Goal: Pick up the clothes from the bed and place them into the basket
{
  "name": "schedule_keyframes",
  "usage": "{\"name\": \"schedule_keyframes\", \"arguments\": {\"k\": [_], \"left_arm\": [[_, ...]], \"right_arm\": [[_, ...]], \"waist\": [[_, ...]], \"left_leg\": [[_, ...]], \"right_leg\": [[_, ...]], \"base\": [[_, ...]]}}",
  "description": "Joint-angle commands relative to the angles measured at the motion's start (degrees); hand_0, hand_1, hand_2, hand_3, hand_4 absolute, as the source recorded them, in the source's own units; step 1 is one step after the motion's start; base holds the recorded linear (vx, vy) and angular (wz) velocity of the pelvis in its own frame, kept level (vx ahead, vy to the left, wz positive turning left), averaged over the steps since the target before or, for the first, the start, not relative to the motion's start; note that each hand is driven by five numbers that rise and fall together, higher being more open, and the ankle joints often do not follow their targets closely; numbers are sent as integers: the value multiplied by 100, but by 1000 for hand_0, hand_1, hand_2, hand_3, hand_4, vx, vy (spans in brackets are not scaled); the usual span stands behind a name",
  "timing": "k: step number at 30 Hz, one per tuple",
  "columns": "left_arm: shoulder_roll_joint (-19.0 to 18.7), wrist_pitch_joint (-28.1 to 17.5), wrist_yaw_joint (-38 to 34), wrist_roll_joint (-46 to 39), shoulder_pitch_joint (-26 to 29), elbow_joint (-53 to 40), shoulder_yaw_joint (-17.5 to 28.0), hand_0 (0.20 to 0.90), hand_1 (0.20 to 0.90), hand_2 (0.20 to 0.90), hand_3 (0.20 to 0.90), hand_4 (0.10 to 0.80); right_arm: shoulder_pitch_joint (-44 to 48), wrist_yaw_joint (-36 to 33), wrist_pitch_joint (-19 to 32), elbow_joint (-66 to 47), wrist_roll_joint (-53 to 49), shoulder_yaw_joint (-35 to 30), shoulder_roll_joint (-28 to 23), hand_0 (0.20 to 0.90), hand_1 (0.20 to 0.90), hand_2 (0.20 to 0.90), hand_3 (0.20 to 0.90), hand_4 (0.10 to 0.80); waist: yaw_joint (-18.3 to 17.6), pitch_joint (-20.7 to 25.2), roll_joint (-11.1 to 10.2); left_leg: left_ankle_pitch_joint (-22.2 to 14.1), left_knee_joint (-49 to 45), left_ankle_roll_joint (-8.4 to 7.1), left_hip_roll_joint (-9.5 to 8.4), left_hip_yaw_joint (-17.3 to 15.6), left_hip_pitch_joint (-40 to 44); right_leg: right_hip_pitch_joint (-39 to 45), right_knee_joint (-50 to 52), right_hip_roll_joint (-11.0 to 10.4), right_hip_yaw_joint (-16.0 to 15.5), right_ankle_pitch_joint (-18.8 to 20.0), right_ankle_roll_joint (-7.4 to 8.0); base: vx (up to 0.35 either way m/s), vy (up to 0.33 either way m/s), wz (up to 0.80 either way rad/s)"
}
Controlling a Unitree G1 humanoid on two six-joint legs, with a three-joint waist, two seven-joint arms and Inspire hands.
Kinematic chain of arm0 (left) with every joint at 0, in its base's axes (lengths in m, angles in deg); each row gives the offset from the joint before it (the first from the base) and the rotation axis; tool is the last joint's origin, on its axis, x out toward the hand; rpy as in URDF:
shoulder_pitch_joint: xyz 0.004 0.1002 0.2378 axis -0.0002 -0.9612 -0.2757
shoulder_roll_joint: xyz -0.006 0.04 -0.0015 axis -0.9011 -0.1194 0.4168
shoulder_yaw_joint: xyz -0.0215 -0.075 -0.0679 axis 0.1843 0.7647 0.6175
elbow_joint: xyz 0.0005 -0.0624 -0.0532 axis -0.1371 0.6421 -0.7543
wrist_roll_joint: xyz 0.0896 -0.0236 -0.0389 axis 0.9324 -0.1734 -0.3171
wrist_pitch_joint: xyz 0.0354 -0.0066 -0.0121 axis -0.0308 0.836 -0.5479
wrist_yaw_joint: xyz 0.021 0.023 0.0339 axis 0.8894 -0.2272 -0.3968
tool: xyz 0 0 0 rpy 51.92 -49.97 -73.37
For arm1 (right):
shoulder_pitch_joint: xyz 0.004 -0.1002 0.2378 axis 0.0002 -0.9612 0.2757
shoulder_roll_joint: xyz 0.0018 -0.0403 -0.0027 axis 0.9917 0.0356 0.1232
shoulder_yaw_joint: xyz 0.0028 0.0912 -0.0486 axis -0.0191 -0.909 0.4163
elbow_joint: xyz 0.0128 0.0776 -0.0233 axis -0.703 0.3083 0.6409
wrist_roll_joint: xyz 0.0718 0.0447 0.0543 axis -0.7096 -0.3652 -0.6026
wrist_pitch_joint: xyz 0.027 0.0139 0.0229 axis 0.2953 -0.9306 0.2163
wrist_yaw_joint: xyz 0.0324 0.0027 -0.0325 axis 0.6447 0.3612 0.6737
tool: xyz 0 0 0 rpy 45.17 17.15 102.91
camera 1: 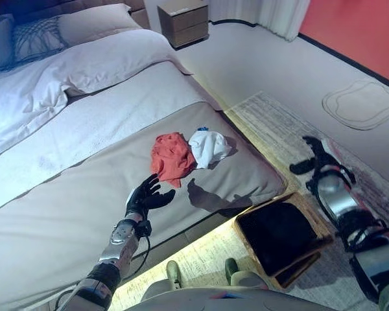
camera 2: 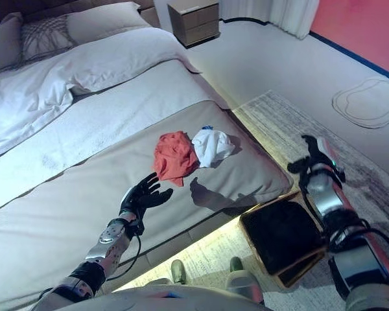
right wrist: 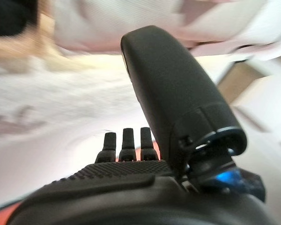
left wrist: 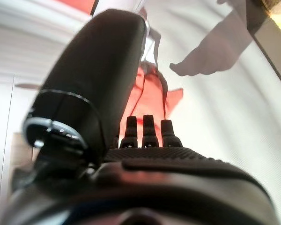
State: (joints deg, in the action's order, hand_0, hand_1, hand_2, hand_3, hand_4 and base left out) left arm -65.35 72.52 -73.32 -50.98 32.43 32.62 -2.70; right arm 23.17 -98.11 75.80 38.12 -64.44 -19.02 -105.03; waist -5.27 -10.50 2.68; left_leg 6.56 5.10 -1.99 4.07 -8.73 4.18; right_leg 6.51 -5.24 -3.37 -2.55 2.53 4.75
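Observation:
A crumpled red garment (camera 1: 171,157) and a white garment (camera 1: 209,146) lie side by side on the grey bed cover (camera 1: 65,207), near the bed's foot corner. My left hand (camera 1: 146,195) is open, fingers spread, just above the cover and a short way short of the red garment, which shows past its fingers in the left wrist view (left wrist: 147,93). My right hand (camera 2: 313,155) is open and empty, held over the floor beside the bed. The basket (camera 1: 280,236), wooden-framed with a dark lining, stands on the floor below the bed's corner.
A white duvet (camera 1: 58,78) and pillows lie at the head of the bed. A wooden nightstand (camera 1: 184,21) stands beyond it. A patterned rug (camera 1: 279,129) runs along the bedside under the basket. A red wall (camera 1: 356,29) is at the far right.

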Motion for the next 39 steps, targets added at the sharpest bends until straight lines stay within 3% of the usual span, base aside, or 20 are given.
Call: {"name": "schedule_keyframes", "arguments": {"k": [1, 6, 12, 16, 21, 24, 25, 33, 38, 39], "left_arm": [[-272, -529, 106, 418, 307, -114, 29, 900, 900, 900, 900, 800], [-534, -717, 359, 759, 90, -498, -150, 900, 900, 900, 900, 800], [-811, -1205, 262, 476, 366, -1116, -481, 900, 900, 900, 900, 800], [-949, -1473, 90, 405, 249, -1602, -559, 900, 900, 900, 900, 800], [-1092, -1608, -80, 356, 62, -2064, -510, 900, 900, 900, 900, 800], [-1130, -1709, -81, 262, -7, -2219, -470, 900, 900, 900, 900, 800], [-1140, -1759, -118, 172, -63, -2354, -463, 900, 900, 900, 900, 800], [-1233, -1675, -416, -8, -171, -2995, -393, 900, 900, 900, 900, 800], [-1340, -1692, -424, -68, -387, -3091, -252, 900, 900, 900, 900, 800], [-1350, -1702, -426, -68, -414, -3098, -241, 900, 900, 900, 900, 800]], "right_arm": [[1106, -215, 333, -171, 314, 293, -541, 900, 900, 900, 900, 800], [1533, -28, 397, -45, 349, 421, -820, 900, 900, 900, 900, 800], [2898, -288, 457, 632, -143, 887, -1227, 900, 900, 900, 900, 800], [3403, -335, 370, 878, -286, 1089, -1355, 900, 900, 900, 900, 800], [3893, -288, 158, 991, -388, 1293, -1432, 900, 900, 900, 900, 800], [4037, -164, 113, 977, -486, 1354, -1457, 900, 900, 900, 900, 800], [4081, -89, 113, 1048, -468, 1380, -1450, 900, 900, 900, 900, 800], [4335, 9, 121, 1401, -1054, 1254, -1361, 900, 900, 900, 900, 800], [4510, 31, 248, 1525, -1319, 1297, -1432, 900, 900, 900, 900, 800], [4519, 8, 282, 1530, -1367, 1281, -1437, 865, 865, 865, 859, 759]], "waist": [[438, 251, -343], [684, 43, -285], [972, -966, 5], [1128, -1421, 169], [1284, -1815, 326], [1316, -1917, 388], [1349, -1929, 438], [1519, -1929, 545], [1620, -1929, 520], [1632, -1929, 518]], "left_leg": [[-1115, -545, -87, -46, 278, 227], [-1237, -1200, -102, -133, 475, -255], [-1535, -2461, 10, -335, 737, -1494], [-1694, -3284, 76, -508, 920, -2306], [-1776, -3914, 180, -706, 923, -3064], [-1800, -4137, 195, -751, 914, -3326], [-1980, -4367, 199, -785, 930, -3467], [-2227, -5407, 357, -914, 993, -4655], [-2307, -5722, 448, -884, 1055, -5075], [-2312, -5758, 448, -886, 1063, -5116]], "right_leg": [[-344, 707, -93, -284, -459, -143], [-632, 1319, -192, -601, -770, -286], [-1761, 2598, -419, -870, -1137, -519], [-2501, 3533, -533, -893, -1399, -649], [-3249, 4399, -642, -956, -1610, -746], [-3525, 4735, -676, -938, -1716, -788], [-3667, 4994, -680, -896, -1924, -783], [-4779, 5910, -625, -842, -2158, -896], [-5180, 6224, -566, -879, -2237, -939], [-5210, 6249, -562, -888, -2242, -940]], "base": [[104, 37, 23], [48, 67, 32], [-223, 62, 26], [-123, 1, 28], [-66, -48, 20], [4, -23, 14], [63, -21, 5], [-14, -44, 10], [-26, -63, 5], [-21, -51, 2]]}}
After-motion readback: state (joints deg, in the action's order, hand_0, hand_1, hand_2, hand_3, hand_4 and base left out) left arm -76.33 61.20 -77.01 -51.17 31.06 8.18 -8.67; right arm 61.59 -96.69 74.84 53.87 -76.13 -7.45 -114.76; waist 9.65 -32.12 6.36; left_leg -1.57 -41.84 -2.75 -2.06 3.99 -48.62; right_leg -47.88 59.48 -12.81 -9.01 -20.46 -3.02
